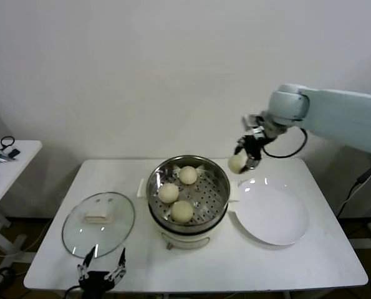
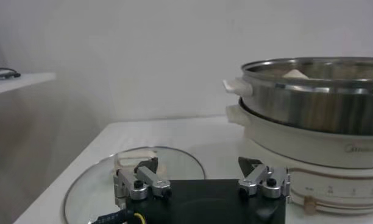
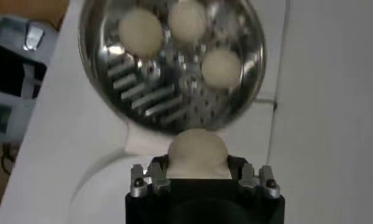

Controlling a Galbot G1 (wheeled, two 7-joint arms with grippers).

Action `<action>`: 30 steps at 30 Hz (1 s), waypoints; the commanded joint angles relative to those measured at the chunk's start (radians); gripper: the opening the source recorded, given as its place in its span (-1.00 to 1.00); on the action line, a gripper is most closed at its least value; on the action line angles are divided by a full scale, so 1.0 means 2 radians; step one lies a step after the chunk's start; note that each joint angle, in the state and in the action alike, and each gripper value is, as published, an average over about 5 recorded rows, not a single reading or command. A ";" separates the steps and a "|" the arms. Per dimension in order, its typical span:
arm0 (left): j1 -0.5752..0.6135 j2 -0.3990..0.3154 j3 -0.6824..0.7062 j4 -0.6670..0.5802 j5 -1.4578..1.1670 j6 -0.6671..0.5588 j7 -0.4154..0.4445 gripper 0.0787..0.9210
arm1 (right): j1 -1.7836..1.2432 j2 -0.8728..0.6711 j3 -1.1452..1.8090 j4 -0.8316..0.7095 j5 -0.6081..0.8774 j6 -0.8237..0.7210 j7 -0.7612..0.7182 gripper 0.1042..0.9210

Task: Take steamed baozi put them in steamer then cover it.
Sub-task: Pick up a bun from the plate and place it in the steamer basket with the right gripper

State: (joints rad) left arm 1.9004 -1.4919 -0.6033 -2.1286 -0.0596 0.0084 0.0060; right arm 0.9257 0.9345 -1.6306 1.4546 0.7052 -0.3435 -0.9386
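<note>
The steamer stands mid-table with three cream-white baozi on its perforated tray; it also shows in the right wrist view and the left wrist view. My right gripper is shut on a fourth baozi and holds it in the air just right of the steamer's rim; the bun sits between the jaws. The glass cover with its cream handle lies flat on the table left of the steamer. My left gripper is open and empty at the table's front edge, near the cover.
An empty white plate lies right of the steamer, below the right gripper. A small side table with cables stands far left. A white wall is behind.
</note>
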 commanded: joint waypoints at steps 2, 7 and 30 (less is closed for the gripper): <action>0.001 0.002 -0.003 -0.007 -0.004 0.002 0.001 0.77 | -0.010 0.113 -0.007 0.060 0.085 -0.080 0.073 0.34; 0.003 0.002 -0.007 -0.013 -0.008 0.003 0.001 0.77 | -0.061 0.121 -0.009 0.034 0.043 -0.084 0.080 0.34; 0.008 -0.001 -0.010 -0.019 -0.008 0.005 0.001 0.77 | -0.123 0.115 0.014 -0.020 -0.027 -0.083 0.087 0.39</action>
State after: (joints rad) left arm 1.9151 -1.4918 -0.6222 -2.1646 -0.0779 0.0180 0.0071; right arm 0.7001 1.1581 -1.6303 1.4337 0.6726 -0.5079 -0.7688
